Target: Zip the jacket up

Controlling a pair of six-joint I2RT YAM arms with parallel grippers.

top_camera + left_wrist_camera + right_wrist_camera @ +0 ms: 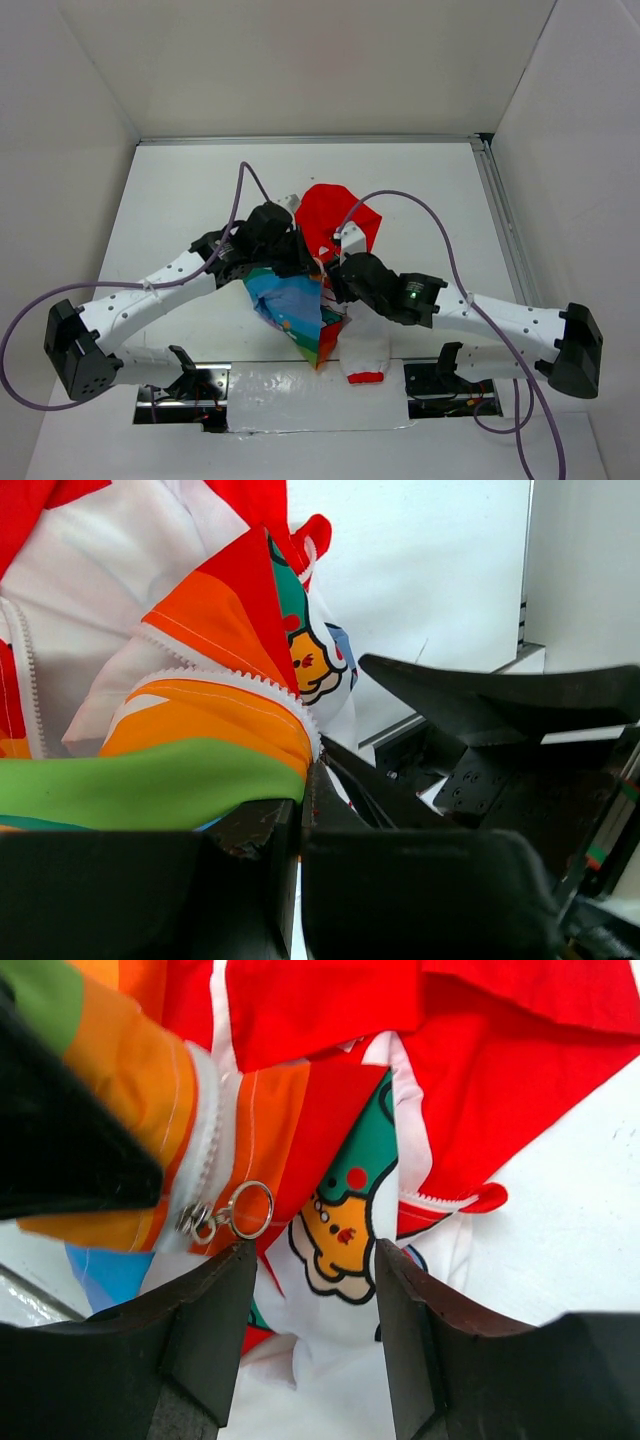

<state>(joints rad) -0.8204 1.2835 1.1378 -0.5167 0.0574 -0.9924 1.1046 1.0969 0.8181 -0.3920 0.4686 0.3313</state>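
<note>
The jacket (300, 305) lies crumpled mid-table, red hood (335, 215) at the far end and a white sleeve with a red cuff (365, 362) toward me. My left gripper (298, 262) is shut on the rainbow panel's edge beside the white zipper teeth (235, 682); the green and orange fabric (180, 775) runs into its closed jaws (300, 815). My right gripper (310, 1260) hovers open over a cartoon print (345, 1225). The zipper's ring pull (250, 1210) hangs off the slider (195, 1222), just above the left fingertip (225, 1280) and outside the gap.
A metal rail (500, 220) runs along the table's right side, and white walls close in on three sides. Purple cables (440, 230) arc over both arms. A shiny strip (310, 400) covers the near edge between the arm bases.
</note>
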